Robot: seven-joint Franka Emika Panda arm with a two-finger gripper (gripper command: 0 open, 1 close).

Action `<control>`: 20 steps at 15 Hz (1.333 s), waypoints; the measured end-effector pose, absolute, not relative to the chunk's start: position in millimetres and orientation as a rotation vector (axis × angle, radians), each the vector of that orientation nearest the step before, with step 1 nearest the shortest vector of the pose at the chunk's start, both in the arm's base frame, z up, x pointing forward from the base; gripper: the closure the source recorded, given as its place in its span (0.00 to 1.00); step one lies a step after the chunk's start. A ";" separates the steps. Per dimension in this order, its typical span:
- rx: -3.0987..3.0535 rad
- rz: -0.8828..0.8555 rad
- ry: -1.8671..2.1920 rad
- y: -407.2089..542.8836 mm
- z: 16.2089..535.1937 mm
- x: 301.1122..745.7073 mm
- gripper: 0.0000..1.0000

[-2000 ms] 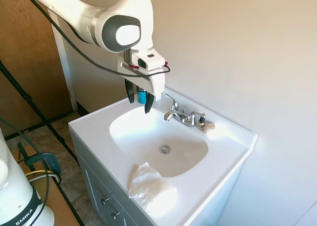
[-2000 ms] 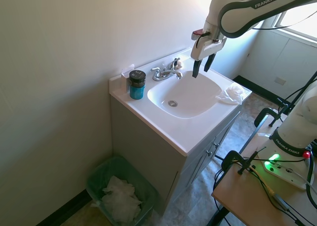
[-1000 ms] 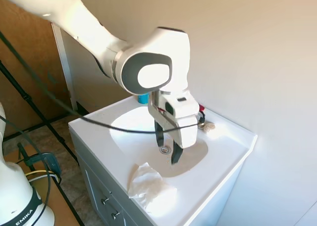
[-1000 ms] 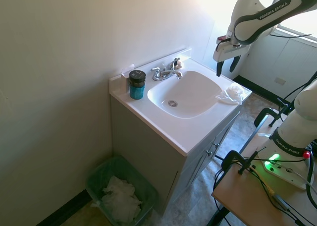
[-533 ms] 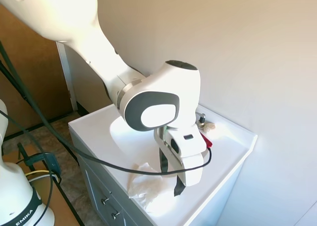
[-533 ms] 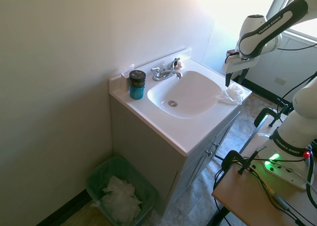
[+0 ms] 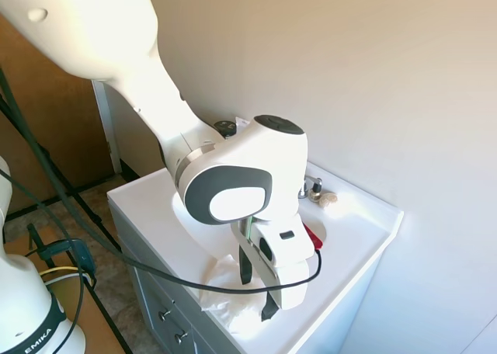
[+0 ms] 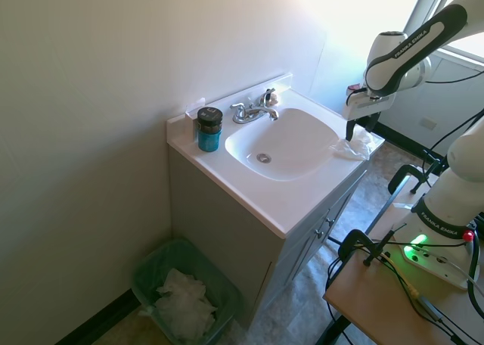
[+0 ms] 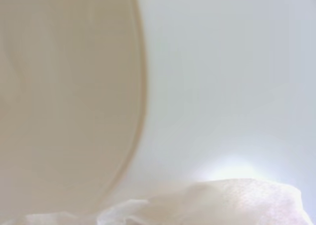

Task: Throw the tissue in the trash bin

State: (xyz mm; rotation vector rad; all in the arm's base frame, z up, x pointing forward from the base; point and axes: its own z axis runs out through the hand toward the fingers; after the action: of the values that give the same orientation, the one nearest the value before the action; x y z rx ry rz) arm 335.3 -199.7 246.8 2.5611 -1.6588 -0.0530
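- Our pincer (image 7: 257, 290) hangs wide open, holding nothing, one finger on each side of the tissue (image 7: 223, 289) — ready to pinch it.
- We see the tissue on the counter (image 7: 353, 230), far from the bin (image 8: 154, 264).

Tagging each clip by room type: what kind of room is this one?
Most likely a small bathroom. A white sink with a chrome faucet sits on a vanity cabinet against the wall, and a green trash bin stands on the floor beside it.
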 end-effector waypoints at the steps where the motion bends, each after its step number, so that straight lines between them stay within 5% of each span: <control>1: 2.568 -0.053 -1.656 -198.5 246.4 336.2 1.00; 20: 2.618 -0.010 -1.633 -187.9 236.5 347.4 1.00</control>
State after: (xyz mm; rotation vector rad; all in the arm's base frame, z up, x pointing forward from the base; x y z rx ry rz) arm 347.4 -187.9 236.5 2.6175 -1.6329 -0.0097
